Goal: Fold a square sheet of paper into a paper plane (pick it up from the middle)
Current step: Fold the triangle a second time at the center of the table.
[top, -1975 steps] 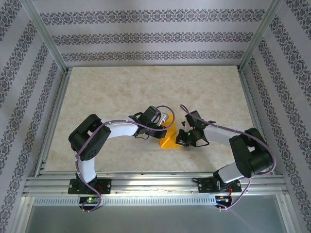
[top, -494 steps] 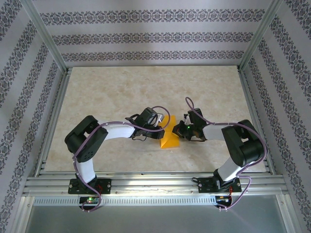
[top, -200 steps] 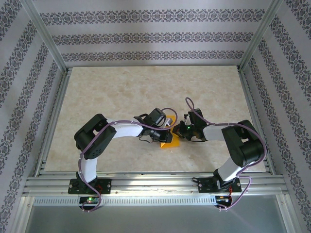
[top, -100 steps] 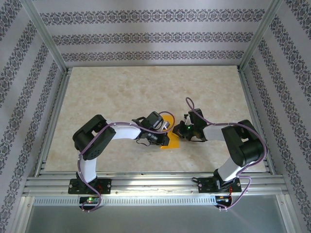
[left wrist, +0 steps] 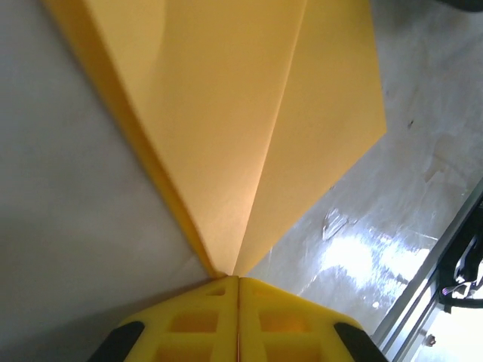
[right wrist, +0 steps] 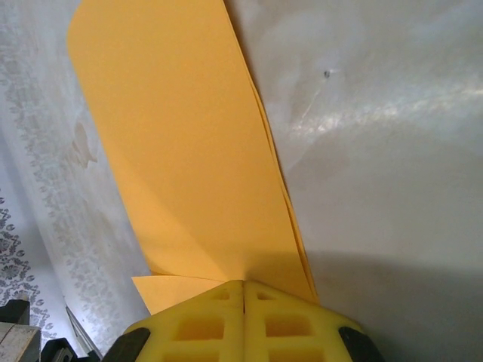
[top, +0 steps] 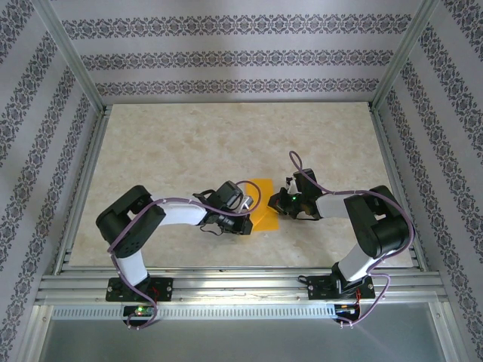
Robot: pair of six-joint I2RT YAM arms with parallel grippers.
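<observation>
paper: half-folded sheet of paper point(top: 262, 204) lying on the table point(top: 189, 143) between the arms | left gripper point(left wrist: 238, 280) pinched on its pointed corner, right gripper point(right wrist: 244, 285) clamped on the opposite edge | risk: imo any uneven tug rips it or skews the crease

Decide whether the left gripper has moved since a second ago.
Yes. The left gripper has shifted toward the near rail and slightly left, shut on the folded paper.

we count one folded paper point(top: 264, 202), two yellow-fingered grippers, namely the left gripper point(left wrist: 238, 280) and the right gripper point(right wrist: 244, 285), and one marbled table point(top: 189, 143)
</observation>
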